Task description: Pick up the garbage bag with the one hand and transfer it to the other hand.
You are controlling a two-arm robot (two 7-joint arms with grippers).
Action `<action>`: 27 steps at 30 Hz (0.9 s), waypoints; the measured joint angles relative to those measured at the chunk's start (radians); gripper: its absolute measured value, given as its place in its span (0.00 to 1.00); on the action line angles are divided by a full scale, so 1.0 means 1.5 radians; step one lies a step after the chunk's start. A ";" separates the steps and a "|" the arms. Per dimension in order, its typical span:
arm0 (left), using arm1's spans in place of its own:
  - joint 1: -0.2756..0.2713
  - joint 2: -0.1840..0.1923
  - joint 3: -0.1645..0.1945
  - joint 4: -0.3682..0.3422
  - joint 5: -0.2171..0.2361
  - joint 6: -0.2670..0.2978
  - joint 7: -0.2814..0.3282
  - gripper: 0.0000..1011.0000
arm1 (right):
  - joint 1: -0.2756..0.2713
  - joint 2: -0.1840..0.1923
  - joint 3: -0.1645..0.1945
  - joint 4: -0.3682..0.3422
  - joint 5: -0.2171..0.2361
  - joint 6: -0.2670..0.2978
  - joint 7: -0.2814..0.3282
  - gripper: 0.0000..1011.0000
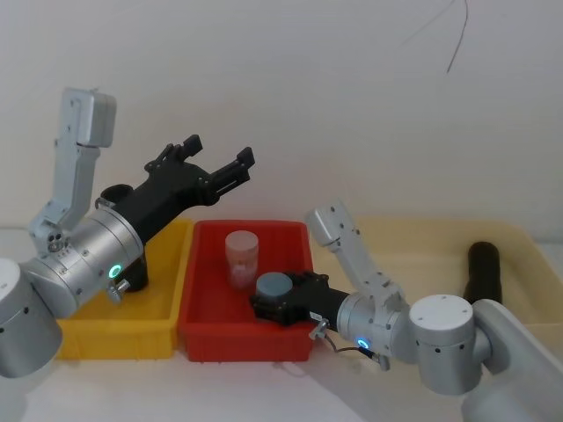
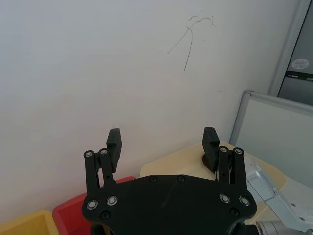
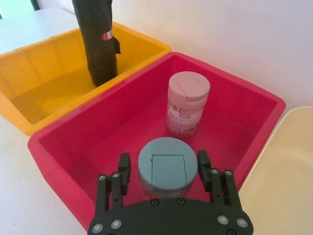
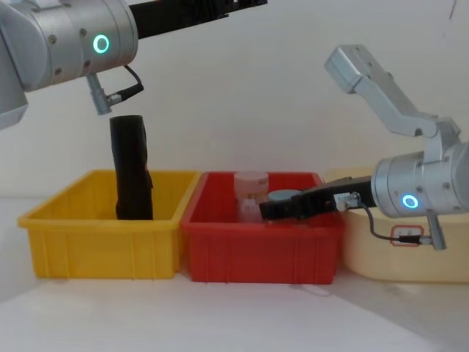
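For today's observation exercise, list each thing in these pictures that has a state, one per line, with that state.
Tall black matte garbage bag roll: upright in the yellow plastic bin, ungripped.
Second black roll: lying in the cream tray.
Pink-lidded clear jar: upright, lid closed.
Grey-blue-lidded jar: upright in the red plastic bin, between open right pincer.
Left pincer: raised, open, empty.

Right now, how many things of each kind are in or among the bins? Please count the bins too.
Bins: 3 (yellow bin, red bin, cream bin)
Black bag rolls: 2 (roll in the yellow bin, roll in the cream bin)
Jars: 2 (pink-lidded jar, blue-lidded jar)
Total: 7
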State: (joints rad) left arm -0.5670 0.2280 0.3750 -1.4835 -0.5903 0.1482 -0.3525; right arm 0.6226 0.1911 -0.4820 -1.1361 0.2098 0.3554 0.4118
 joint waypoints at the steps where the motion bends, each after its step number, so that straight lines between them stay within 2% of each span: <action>1: 0.000 0.000 0.000 0.000 0.000 0.000 0.000 0.99 | 0.000 0.000 0.000 0.000 0.000 0.000 0.000 0.81; 5: 0.000 0.000 0.000 0.000 0.000 0.000 0.000 0.99 | -0.002 0.000 0.002 -0.004 -0.001 0.000 -0.002 0.68; 8: 0.000 0.000 0.000 0.000 0.000 0.000 0.000 0.99 | -0.005 0.000 0.005 -0.011 0.000 -0.001 -0.004 0.64; 17: 0.000 0.000 0.000 0.000 0.000 0.000 0.000 0.99 | -0.009 0.002 0.018 -0.040 0.011 -0.005 -0.007 0.64; 27: 0.000 0.000 0.000 0.000 0.000 0.000 0.000 0.99 | -0.012 0.011 0.048 -0.091 0.031 -0.012 -0.020 0.64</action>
State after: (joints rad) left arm -0.5670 0.2279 0.3751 -1.4835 -0.5903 0.1482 -0.3526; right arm 0.6040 0.2071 -0.4096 -1.2727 0.2560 0.3375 0.3820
